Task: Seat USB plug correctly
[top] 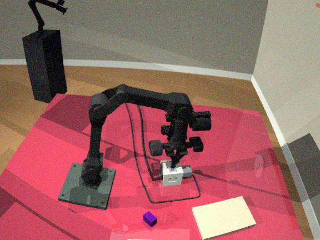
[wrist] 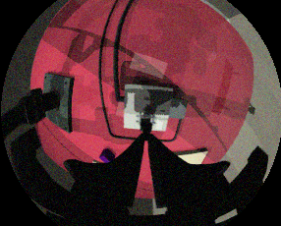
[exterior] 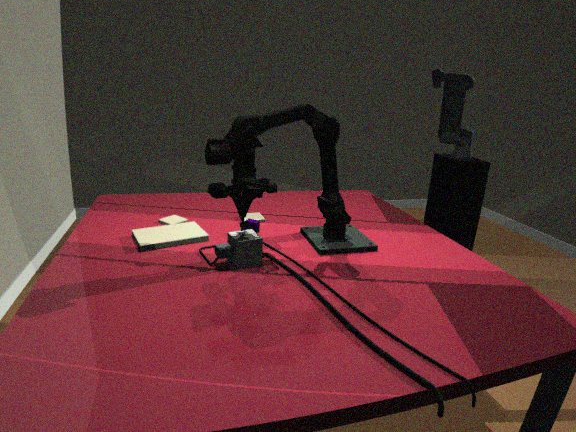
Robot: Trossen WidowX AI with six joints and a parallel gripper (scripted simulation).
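Note:
The white power cube (top: 167,181) (exterior: 245,257) (wrist: 131,117) stands on the red table, with a socket on its front face in the top view. A grey block-shaped plug (top: 186,171) (exterior: 221,251) (wrist: 178,109) sits at its side, with a dark cable running off it. My gripper (top: 173,165) (exterior: 243,221) (wrist: 145,137) points down at the cube's top, its fingertips nearly together and shut on the small USB plug. The fingers and shadow mostly hide the plug and the top socket. I cannot tell which way round the plug is or how deep it sits.
Two dark cables (top: 134,145) (exterior: 360,315) run from the cube area across the table, one looping in front of the cube. A purple block (top: 150,219) (exterior: 253,225) (wrist: 107,155) and a cream slab (top: 223,216) (exterior: 170,235) (wrist: 195,157) lie in front of the cube in the top view.

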